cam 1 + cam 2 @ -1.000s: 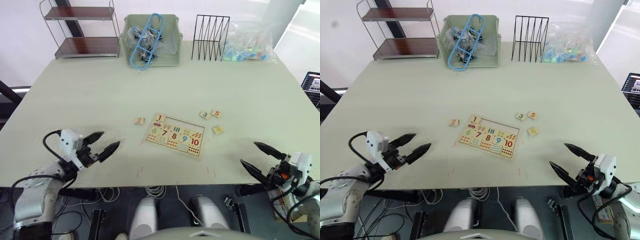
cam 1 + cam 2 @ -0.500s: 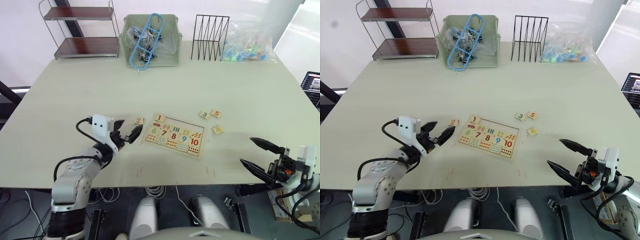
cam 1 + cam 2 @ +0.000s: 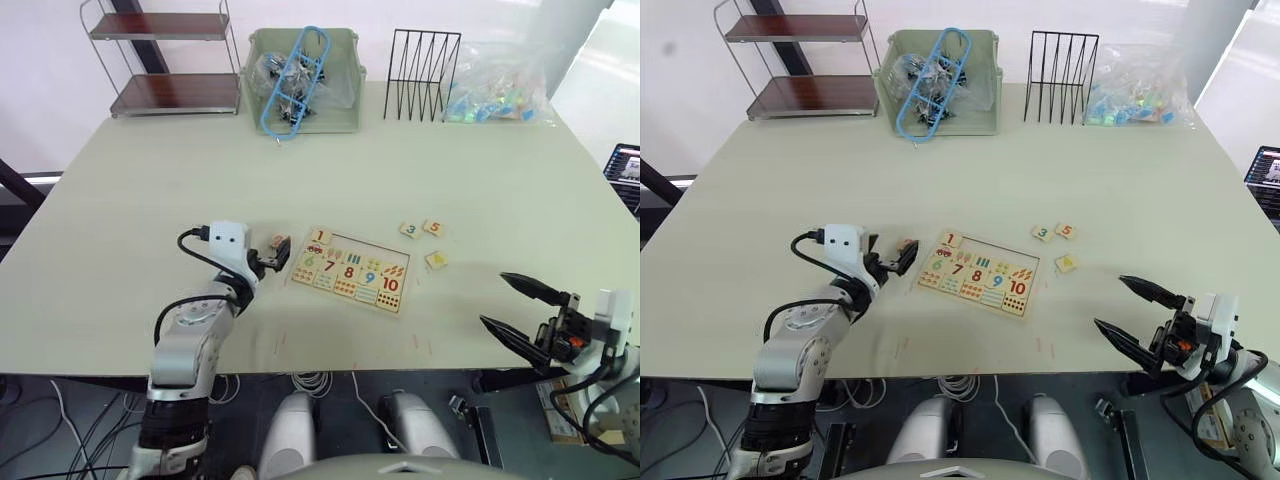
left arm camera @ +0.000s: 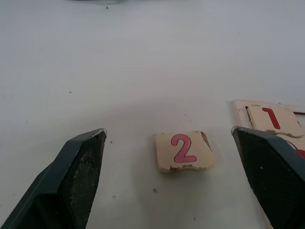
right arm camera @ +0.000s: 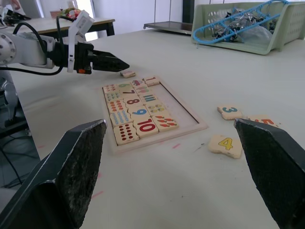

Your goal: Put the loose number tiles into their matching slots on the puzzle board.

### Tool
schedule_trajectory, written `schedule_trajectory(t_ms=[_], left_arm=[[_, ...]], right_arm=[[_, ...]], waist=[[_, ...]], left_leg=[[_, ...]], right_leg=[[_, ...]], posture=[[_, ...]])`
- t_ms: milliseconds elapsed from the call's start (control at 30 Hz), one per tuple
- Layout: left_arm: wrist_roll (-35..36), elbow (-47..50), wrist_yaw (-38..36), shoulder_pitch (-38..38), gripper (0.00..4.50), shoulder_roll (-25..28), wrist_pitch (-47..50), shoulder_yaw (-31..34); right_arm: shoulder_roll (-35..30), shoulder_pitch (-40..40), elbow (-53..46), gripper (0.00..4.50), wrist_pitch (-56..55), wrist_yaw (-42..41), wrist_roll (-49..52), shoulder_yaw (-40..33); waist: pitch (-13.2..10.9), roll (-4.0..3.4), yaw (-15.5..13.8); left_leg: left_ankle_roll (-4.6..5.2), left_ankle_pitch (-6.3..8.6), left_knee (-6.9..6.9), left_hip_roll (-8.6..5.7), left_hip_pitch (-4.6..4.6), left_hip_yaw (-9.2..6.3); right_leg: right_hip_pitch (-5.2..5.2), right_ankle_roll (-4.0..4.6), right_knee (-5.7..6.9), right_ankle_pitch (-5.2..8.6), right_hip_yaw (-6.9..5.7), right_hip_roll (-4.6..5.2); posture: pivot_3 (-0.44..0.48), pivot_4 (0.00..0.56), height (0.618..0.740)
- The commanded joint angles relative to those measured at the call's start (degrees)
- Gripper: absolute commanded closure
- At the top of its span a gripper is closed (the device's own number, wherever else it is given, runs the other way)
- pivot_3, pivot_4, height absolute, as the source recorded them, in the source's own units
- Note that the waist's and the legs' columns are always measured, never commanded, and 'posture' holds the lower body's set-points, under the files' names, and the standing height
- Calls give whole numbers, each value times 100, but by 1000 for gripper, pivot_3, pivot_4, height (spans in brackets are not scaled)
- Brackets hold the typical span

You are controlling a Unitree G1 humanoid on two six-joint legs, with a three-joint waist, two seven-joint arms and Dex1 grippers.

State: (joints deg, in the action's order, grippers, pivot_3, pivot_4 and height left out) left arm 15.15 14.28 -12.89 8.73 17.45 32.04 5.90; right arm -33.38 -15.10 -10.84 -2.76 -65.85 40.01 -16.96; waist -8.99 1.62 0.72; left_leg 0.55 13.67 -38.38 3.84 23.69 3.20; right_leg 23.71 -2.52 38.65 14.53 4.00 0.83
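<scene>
The puzzle board [image 3: 349, 270] lies flat at mid-table, with numerals 6 to 10 in one row. Tile 1 [image 4: 274, 120] sits at the left end of the far row of matching slots [image 3: 370, 252]. Just left of the board lies loose tile 2 [image 4: 183, 150]. My left gripper [image 4: 167, 131] is open, one finger on each side of it, touching nothing. Tiles 3 [image 3: 409, 230], 5 [image 3: 432, 226] and 4 [image 3: 435, 259] lie right of the board. My right gripper [image 3: 493, 300] hangs open and empty near the table's front right edge.
At the back stand a green basket [image 3: 303, 118] with blue hangers, a black wire rack [image 3: 421, 60], a small two-tier shelf [image 3: 165, 60] and a bag of coloured pieces [image 3: 495, 95]. Bare tabletop [image 3: 150, 190] surrounds the board.
My left gripper has swung forward and right from the front left edge until it straddles tile 2. The right gripper has barely shifted. No tile has moved.
</scene>
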Motion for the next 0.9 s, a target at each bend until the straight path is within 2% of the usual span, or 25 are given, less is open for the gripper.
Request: schedule_trajectory(t_ms=[33,500,900], left_arm=[[-73,-27,-75,103,46,-19,-96,-118],[-426,-264,294,400,46,-252,347,-299],[-825,138,812,425,46,-356,1181,-467]], right_arm=[[20,2,-95,0,-100,-35,11,-165],[45,-2,-69,0,-102,-138,-13,-178],[74,62,63,0,-245,-205,-149,-151]], waist=[[0,0,-1],[0,0,-5],[2,-3,5]], left_leg=[[0,0,0,0,0,0],[0,0,0,-3,0,-6],[0,0,0,-8,-1,-13]], right_leg=[[0,-1,0,0,0,0],[-1,-15,0,-8,-2,0],[-4,-16,0,-8,-4,1]], posture=[[0,150,740],[0,150,740],[0,150,740]])
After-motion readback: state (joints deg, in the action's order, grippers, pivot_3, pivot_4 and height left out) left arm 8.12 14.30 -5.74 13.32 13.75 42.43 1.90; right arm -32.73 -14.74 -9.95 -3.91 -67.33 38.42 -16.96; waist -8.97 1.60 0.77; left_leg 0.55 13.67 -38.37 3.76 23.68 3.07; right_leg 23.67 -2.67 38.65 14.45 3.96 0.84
